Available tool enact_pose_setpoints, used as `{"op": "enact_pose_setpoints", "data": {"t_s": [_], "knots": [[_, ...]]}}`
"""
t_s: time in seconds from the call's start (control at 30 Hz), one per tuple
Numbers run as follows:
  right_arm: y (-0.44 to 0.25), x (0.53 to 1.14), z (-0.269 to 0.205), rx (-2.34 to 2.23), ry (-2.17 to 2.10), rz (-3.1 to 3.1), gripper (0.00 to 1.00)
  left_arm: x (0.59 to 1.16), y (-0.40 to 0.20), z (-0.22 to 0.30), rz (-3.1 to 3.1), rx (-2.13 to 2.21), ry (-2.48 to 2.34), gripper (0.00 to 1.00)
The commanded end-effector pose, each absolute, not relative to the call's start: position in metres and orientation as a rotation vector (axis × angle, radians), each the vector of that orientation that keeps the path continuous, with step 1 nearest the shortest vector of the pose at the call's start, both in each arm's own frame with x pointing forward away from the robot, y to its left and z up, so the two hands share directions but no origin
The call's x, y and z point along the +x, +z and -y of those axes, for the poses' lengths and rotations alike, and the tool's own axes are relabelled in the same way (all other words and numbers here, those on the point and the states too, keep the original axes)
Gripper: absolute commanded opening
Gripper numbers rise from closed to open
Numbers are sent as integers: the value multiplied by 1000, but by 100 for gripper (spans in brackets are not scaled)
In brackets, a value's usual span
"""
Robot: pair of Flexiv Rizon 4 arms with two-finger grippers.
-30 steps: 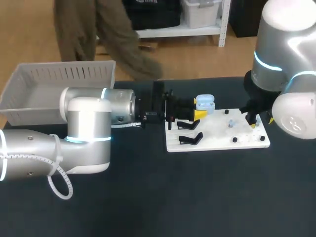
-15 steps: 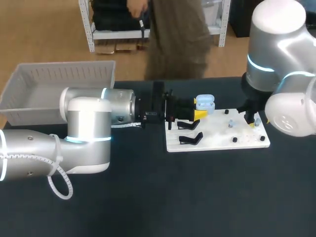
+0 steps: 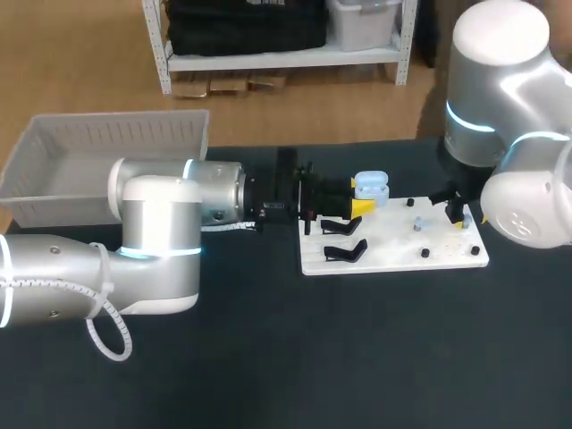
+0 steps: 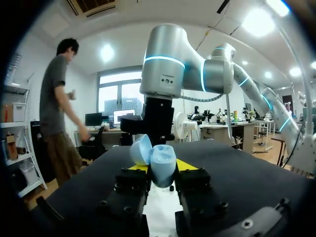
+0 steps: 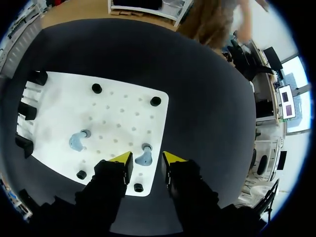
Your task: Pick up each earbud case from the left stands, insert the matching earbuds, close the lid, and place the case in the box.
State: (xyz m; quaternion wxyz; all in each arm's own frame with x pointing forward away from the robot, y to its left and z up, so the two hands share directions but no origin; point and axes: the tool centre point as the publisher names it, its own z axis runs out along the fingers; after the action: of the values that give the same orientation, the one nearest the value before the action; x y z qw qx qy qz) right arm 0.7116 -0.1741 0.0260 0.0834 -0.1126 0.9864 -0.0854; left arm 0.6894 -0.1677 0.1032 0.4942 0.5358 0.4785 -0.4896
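The left pincer (image 3: 361, 207) is seen closed on the light blue earbud case (image 3: 371, 187), lid raised, at the centre of the frame, over the left edge of a white board (image 3: 393, 255). Two black stands (image 3: 340, 253) are found just below it. The right pincer (image 5: 145, 157) is closing at the board's right end, one earbud (image 5: 146, 159) between its fingers, another earbud (image 5: 77, 141) and black pegs (image 5: 97, 88) nearby. The box (image 3: 107, 143) is set at upper left of the tabletop (image 3: 313, 357), behind the left arm
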Motion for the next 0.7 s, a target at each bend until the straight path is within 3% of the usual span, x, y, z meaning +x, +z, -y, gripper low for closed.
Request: {"op": "enact_pose_setpoints", "data": {"t_s": [0.03, 0.23, 0.3, 0.37, 0.7], "knots": [[25, 711, 174, -333, -264, -2942, 34, 688, 103, 168, -1159, 1294, -1183, 0], [25, 712, 174, -335, -270, -2943, 25, 688, 103, 168, -1159, 1294, -1183, 0], [24, 712, 174, -334, -272, -2943, 9, 688, 103, 168, -1159, 1294, -1183, 0], [24, 712, 174, -333, -274, -2945, 0, 688, 103, 168, -1159, 1294, -1183, 0], [37, 707, 176, -320, -274, -2941, 0, 688, 103, 168, -1159, 1294, -1183, 0]]}}
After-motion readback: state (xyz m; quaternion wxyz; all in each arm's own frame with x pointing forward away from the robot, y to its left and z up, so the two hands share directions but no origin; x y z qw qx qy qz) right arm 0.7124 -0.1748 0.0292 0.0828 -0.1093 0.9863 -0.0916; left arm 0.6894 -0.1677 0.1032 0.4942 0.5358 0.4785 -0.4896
